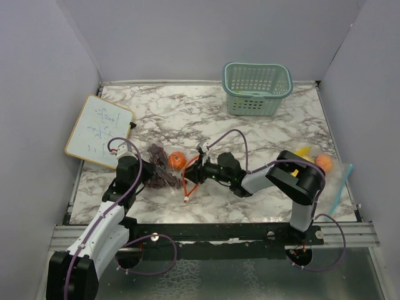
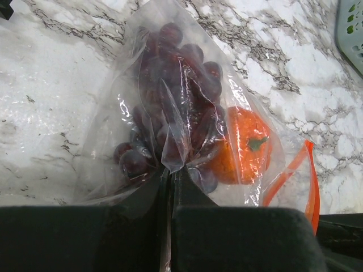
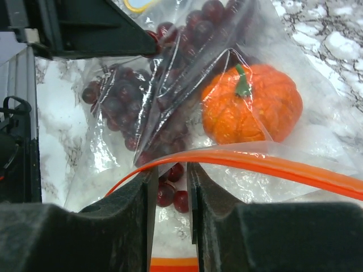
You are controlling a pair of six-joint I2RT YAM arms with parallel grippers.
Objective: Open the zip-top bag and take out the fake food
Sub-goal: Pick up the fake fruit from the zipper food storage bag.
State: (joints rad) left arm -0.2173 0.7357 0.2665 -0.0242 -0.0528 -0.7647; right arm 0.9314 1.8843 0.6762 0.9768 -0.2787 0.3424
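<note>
The zip-top bag lay on the marble table left of centre in the top view, directly between the two sets of fingers. A purple grape bunch and a small orange pumpkin sat inside it. Its orange zip strip marked the mouth, which pointed toward the right gripper. In the right wrist view the strip ran from lower left to the right edge, crosswise to the fingers and right at their tips.

The left gripper was clenched on a raised fold of film at the bag's far end, over the grapes. It anchored that end opposite the mouth. The right gripper was the nearer one to the zip. Its fingers stood close together with a slim gap, and grapes showed through that gap — whether they had truly clamped the strip could not be told.

It was also unclear whether the seal was parted, since the crumpled film glared. At the right edge of the top view a second bag was partly hidden behind the right arm, showing only a round orange-pink fruit and a yellow piece. The contents of the teal basket at upper right were unreadable.
</note>
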